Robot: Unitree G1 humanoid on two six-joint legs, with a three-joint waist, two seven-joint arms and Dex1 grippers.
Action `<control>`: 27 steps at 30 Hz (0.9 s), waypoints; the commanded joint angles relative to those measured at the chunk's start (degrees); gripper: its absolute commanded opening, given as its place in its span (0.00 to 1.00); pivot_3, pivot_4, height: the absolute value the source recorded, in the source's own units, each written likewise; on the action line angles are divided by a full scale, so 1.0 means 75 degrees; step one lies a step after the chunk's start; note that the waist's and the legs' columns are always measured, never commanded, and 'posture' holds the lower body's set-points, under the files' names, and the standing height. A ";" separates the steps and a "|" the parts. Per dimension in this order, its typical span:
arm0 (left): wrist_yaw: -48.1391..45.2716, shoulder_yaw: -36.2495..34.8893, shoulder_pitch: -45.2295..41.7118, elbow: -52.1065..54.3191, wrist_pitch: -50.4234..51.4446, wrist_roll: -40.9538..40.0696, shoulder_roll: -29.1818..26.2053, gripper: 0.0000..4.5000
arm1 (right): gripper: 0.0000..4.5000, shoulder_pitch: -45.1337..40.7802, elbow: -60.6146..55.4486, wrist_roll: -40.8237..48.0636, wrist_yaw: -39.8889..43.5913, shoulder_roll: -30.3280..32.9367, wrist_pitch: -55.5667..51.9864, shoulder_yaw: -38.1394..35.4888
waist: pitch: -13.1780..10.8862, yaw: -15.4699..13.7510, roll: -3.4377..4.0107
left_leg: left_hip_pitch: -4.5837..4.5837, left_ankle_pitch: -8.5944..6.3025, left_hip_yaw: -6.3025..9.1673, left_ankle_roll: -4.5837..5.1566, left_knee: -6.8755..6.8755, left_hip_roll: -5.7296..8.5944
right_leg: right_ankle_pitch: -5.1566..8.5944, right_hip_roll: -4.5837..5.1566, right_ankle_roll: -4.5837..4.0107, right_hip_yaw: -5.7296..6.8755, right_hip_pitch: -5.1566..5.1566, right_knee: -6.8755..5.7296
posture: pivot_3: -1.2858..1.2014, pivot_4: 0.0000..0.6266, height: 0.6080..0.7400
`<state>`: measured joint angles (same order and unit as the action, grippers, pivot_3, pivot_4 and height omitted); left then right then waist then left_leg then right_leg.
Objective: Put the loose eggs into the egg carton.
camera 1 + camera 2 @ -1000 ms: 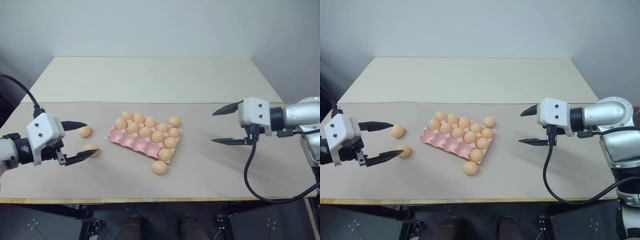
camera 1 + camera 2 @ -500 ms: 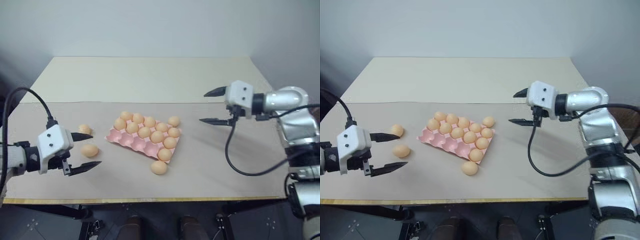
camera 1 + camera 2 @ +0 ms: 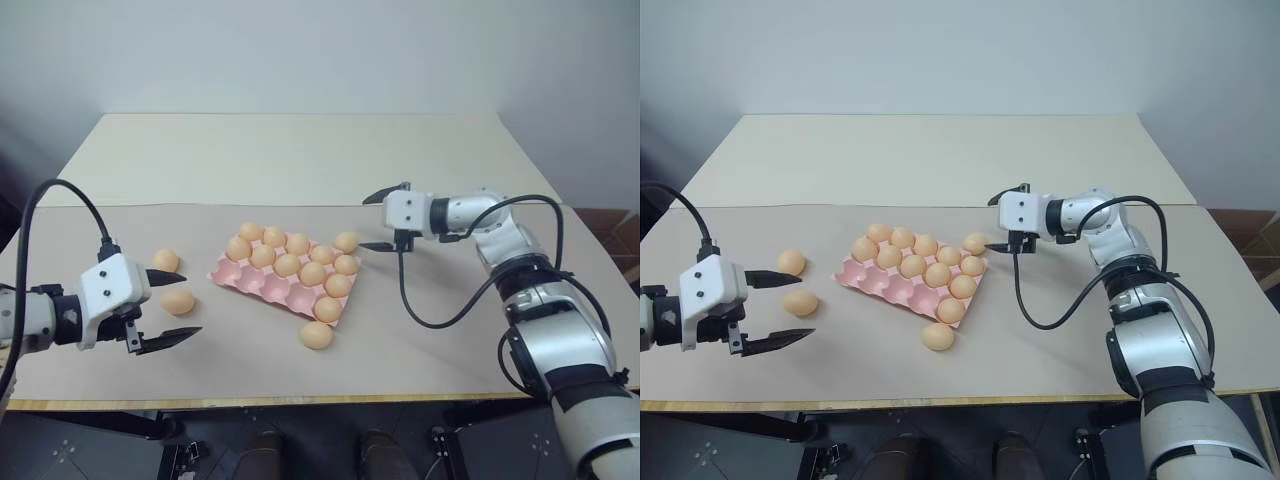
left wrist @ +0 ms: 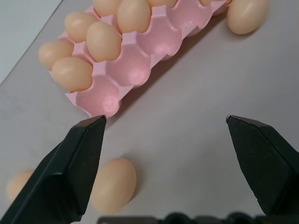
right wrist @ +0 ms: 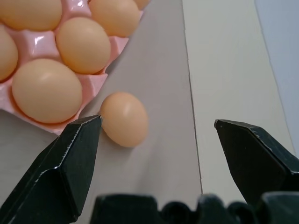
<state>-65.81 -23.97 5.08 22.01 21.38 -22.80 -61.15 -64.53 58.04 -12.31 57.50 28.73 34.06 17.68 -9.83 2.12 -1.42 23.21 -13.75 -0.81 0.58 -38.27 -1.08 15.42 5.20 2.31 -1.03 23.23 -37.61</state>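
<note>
Pink egg carton [image 3: 285,277] lies askew mid-table on a tan paper sheet [image 3: 440,345], its far cups filled with eggs and the near row's four cups empty. Loose eggs rest on the sheet: two [image 3: 171,281] beside the wide-open left gripper [image 3: 168,310], one [image 3: 316,335] at the carton's near corner, one [image 3: 346,242] at its far right corner just before the gaping right gripper [image 3: 376,222]. Beyond lie a cream tabletop [image 3: 300,155] and pale wall [image 3: 300,50].
</note>
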 commanded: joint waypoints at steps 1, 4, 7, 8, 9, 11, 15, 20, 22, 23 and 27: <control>0.0015 -0.0319 0.0062 0.0246 -0.0092 -0.0002 -0.0047 0.99 | 1.00 -0.0382 0.0526 -0.0504 -0.0511 -0.0118 0.0722 0.0219 | 0.0000 0.0021 0.0000 | 0.0001 0.0000 0.0001 -0.0001 0.0001 0.0000 | 0.0000 -0.0001 0.0000 0.0000 0.0000 -0.0001 | 0.52 0.24 1.00; 0.0057 -0.0332 0.0157 0.0314 -0.0091 0.0013 -0.0003 0.99 | 1.00 -0.0581 0.1032 -0.1092 -0.1054 -0.0305 0.1010 0.0568 | -0.0001 0.0060 0.0001 | 0.0001 0.0003 0.0002 -0.0005 0.0001 0.0000 | 0.0000 -0.0001 0.0000 -0.0001 0.0002 -0.0004 | 0.52 0.24 1.00; 0.0113 -0.0360 0.0251 0.0394 -0.0059 0.0019 0.0041 0.99 | 1.00 -0.0741 0.1385 -0.1569 -0.1668 -0.0445 0.1158 0.0814 | -0.0001 0.0079 0.0001 | -0.0007 0.0007 0.0003 -0.0012 0.0004 -0.0001 | 0.0000 -0.0002 -0.0001 -0.0003 0.0002 -0.0009 | 0.52 0.24 1.00; 0.0119 -0.0384 0.0300 0.0409 -0.0071 0.0027 0.0062 0.99 | 1.00 -0.0809 0.1483 -0.1642 -0.1832 -0.0525 0.1166 0.0837 | -0.0001 0.0078 0.0001 | -0.0008 0.0011 0.0005 -0.0020 0.0009 -0.0001 | 0.0000 -0.0003 -0.0001 -0.0002 0.0002 -0.0009 | 0.52 0.24 1.00; 0.0127 -0.0412 0.0348 0.0426 -0.0073 0.0032 0.0081 0.99 | 1.00 -0.0881 0.1559 -0.1764 -0.2027 -0.0581 0.1185 0.0899 | -0.0001 0.0078 0.0001 | -0.0009 0.0012 0.0007 -0.0021 0.0011 -0.0001 | 0.0000 -0.0003 -0.0001 -0.0001 0.0002 -0.0009 | 0.52 0.24 1.00; 0.0137 -0.0462 0.0430 0.0461 -0.0078 0.0036 0.0107 0.99 | 1.00 -0.0997 0.1689 -0.1946 -0.2239 -0.0649 0.1228 0.0998 | -0.0001 0.0079 0.0001 | -0.0008 0.0015 0.0007 -0.0025 0.0017 0.0000 | 0.0000 -0.0002 -0.0002 -0.0002 0.0004 -0.0009 | 0.52 0.24 1.00; 0.0151 -0.0575 0.0554 0.0498 -0.0096 0.0027 0.0142 0.99 | 1.00 -0.1168 0.1878 -0.2153 -0.2329 -0.0775 0.1312 0.1111 | -0.0001 0.0087 0.0003 | -0.0006 0.0015 0.0007 -0.0026 0.0020 0.0001 | 0.0000 -0.0001 -0.0002 -0.0004 0.0007 -0.0009 | 0.52 0.24 1.00; 0.0220 -0.0545 0.0569 0.0488 -0.0131 0.0053 0.0167 0.99 | 1.00 -0.1313 0.2056 -0.2543 -0.2830 -0.1000 0.1186 0.1306 | -0.0001 0.0090 0.0003 | -0.0008 0.0017 0.0008 -0.0029 0.0021 0.0001 | 0.0000 -0.0001 -0.0002 -0.0003 0.0007 -0.0011 | 0.52 0.24 1.00; 0.0249 -0.0509 0.0571 0.0487 -0.0147 0.0076 0.0187 0.99 | 1.00 -0.1356 0.2136 -0.2628 -0.2967 -0.1081 0.1081 0.1334 | -0.0002 0.0091 0.0003 | -0.0008 0.0018 0.0010 -0.0030 0.0022 0.0001 | 0.0000 -0.0001 -0.0002 -0.0003 0.0007 -0.0012 | 0.52 0.24 1.00; 0.0259 -0.0504 0.0578 0.0492 -0.0148 0.0077 0.0201 0.99 | 1.00 -0.1373 0.2177 -0.2687 -0.3029 -0.1108 0.1042 0.1377 | -0.0001 0.0092 0.0003 | -0.0008 0.0018 0.0010 -0.0031 0.0022 0.0001 | 0.0000 -0.0001 -0.0002 -0.0002 0.0007 -0.0012 | 0.52 0.24 1.00; 0.0278 -0.0492 0.0587 0.0489 -0.0163 0.0099 0.0239 0.99 | 1.00 -0.1426 0.2314 -0.2843 -0.3163 -0.1203 0.0838 0.1456 | -0.0002 0.0092 0.0003 | -0.0006 0.0019 0.0010 -0.0032 0.0024 0.0002 | 0.0000 0.0000 -0.0002 -0.0003 0.0007 -0.0012 | 0.52 0.24 1.00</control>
<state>-64.02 -26.12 9.41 24.24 21.30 -22.27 -59.26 -73.31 75.43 -33.26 34.67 19.57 41.07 28.71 -9.84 2.81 -1.39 23.16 -13.61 -0.74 0.34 -38.09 -1.06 15.42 5.20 2.29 -1.05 23.29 -37.69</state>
